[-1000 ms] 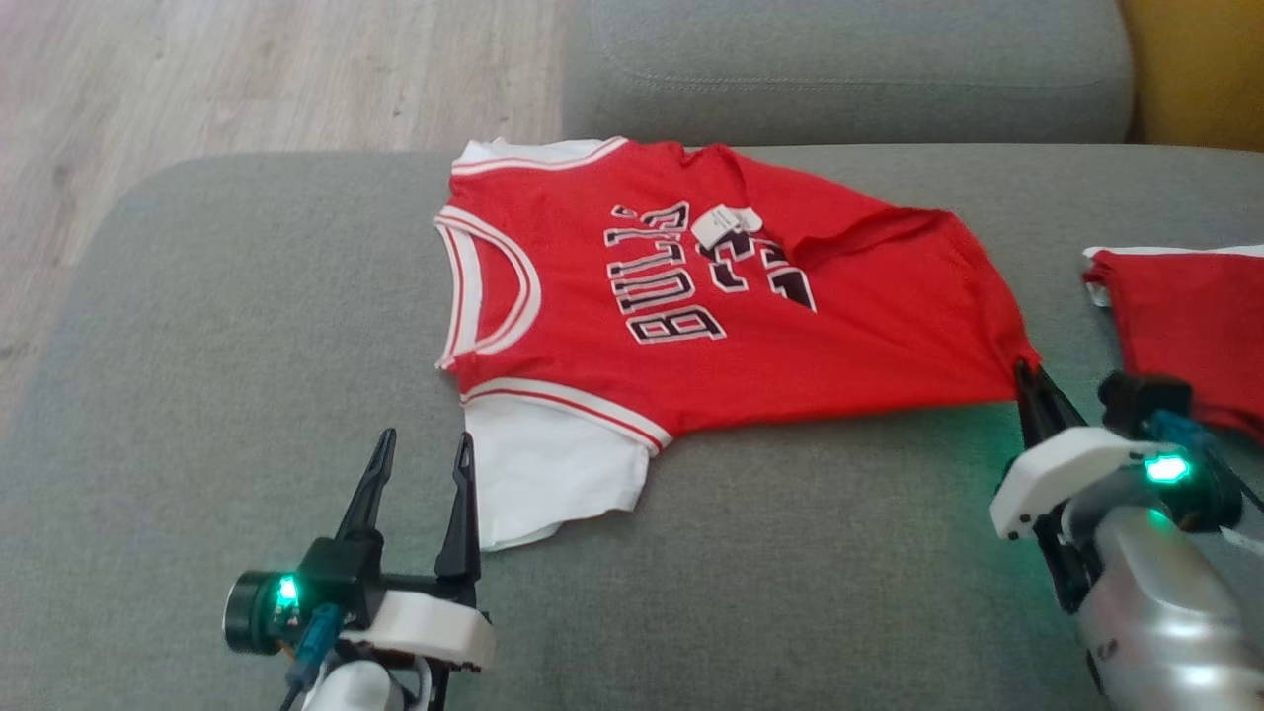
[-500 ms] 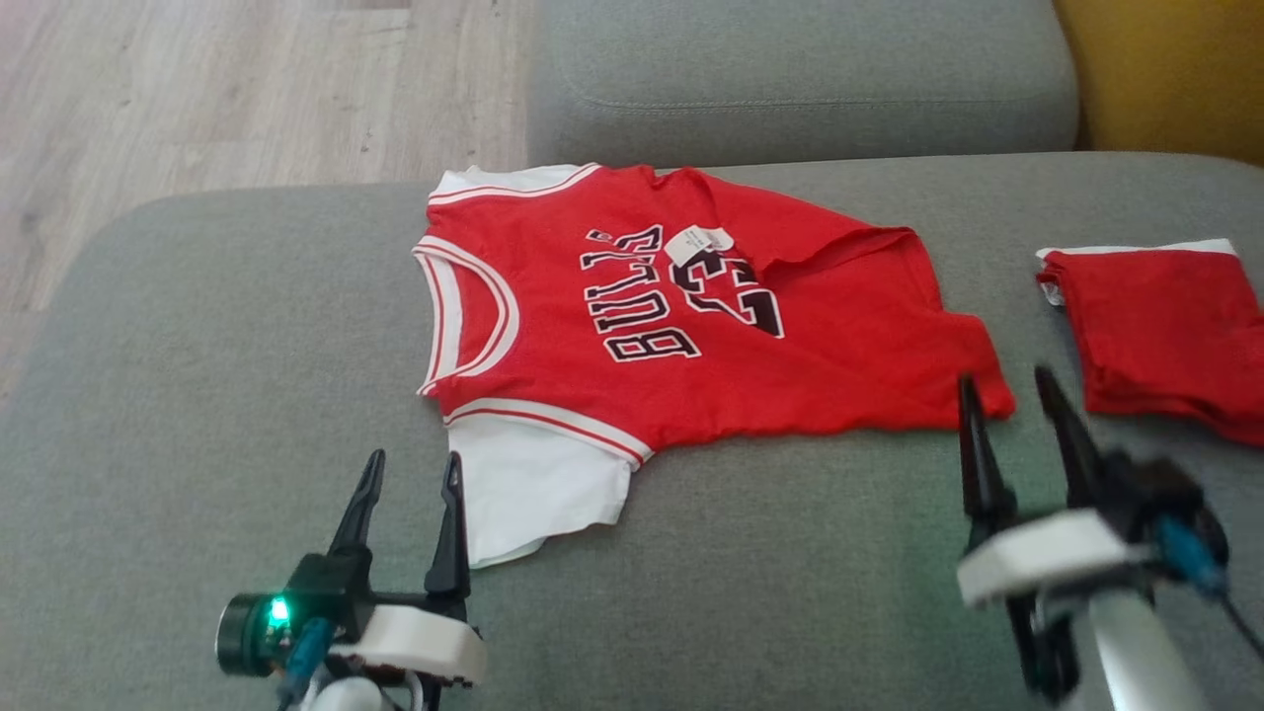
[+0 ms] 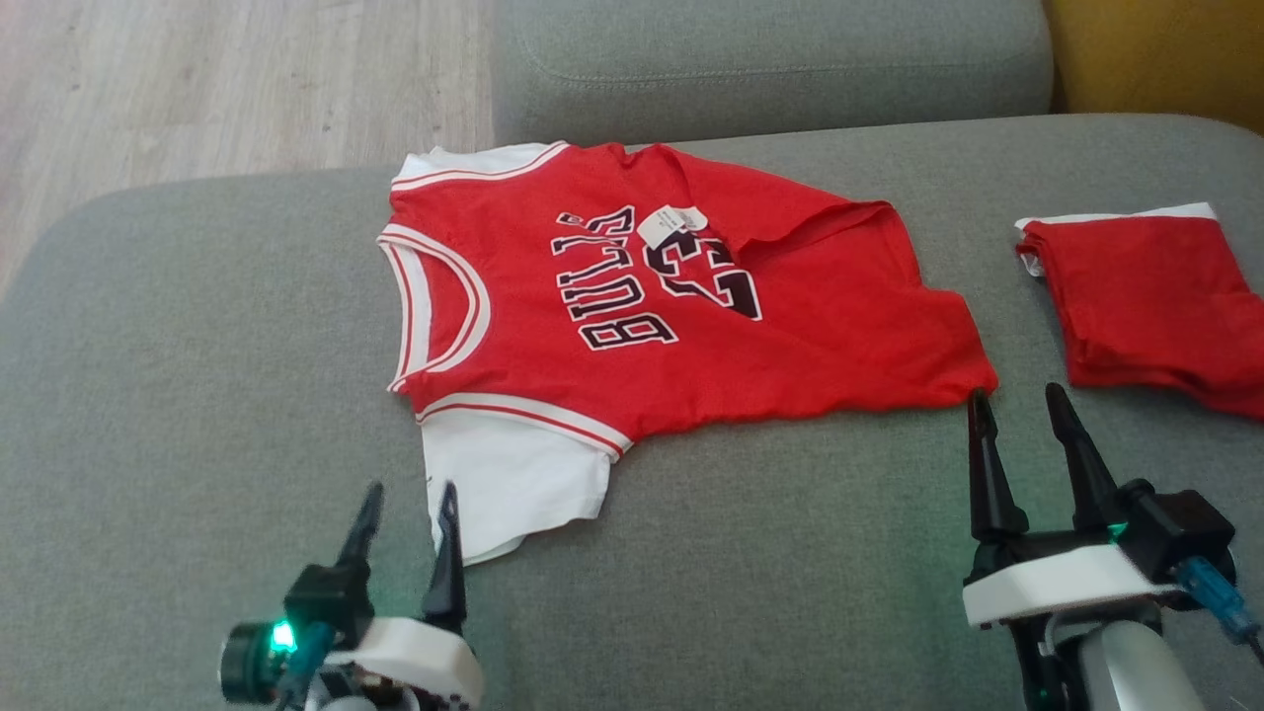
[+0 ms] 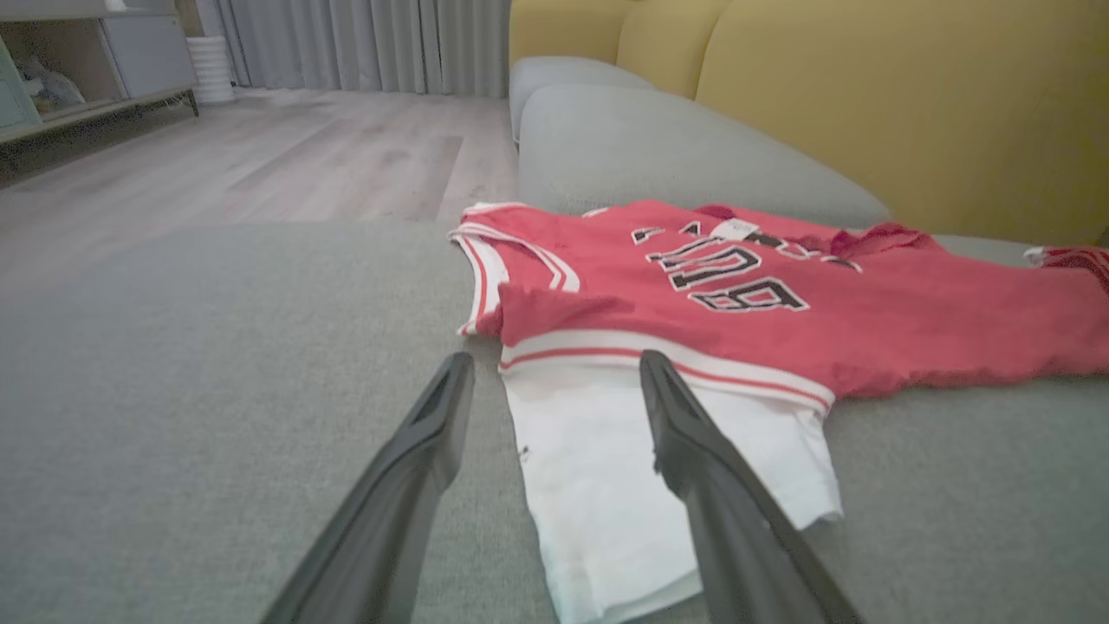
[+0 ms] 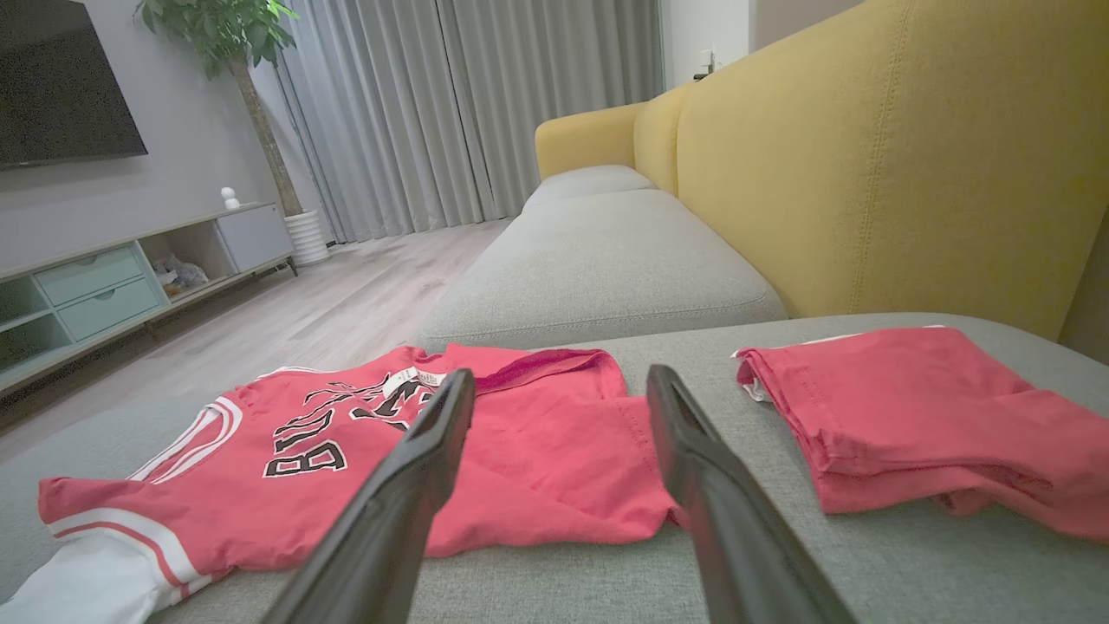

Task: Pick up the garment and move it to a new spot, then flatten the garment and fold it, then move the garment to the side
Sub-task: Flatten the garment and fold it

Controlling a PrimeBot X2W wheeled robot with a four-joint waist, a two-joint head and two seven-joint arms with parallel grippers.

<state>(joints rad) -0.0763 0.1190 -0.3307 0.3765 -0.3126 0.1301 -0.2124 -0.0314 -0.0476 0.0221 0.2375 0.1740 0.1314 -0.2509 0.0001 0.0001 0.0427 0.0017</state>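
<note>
The garment [image 3: 681,316] is a red jersey with white sleeves and dark "BULLS 23" lettering, lying spread on the grey sofa seat [image 3: 197,395], collar to the left. Its far hem is folded over, and a white tag lies on the number. My left gripper [image 3: 405,509] is open, its fingertips beside the near white sleeve [image 3: 509,479], also seen as the sleeve [image 4: 606,468]. My right gripper [image 3: 1017,410] is open just below the jersey's near right hem corner, holding nothing. The jersey [image 5: 416,459] lies ahead of the right fingers [image 5: 416,468].
A folded red garment [image 3: 1145,301] lies on the seat to the right, the same folded garment [image 5: 910,425] in the right wrist view. Behind are a second grey cushion [image 3: 770,59], the yellow backrest [image 5: 866,156] and wooden floor [image 3: 197,79] on the left.
My right gripper let go of the jersey's hem corner, opened and drew back toward me. The head camera shifted. The left gripper stayed open by the sleeve.
</note>
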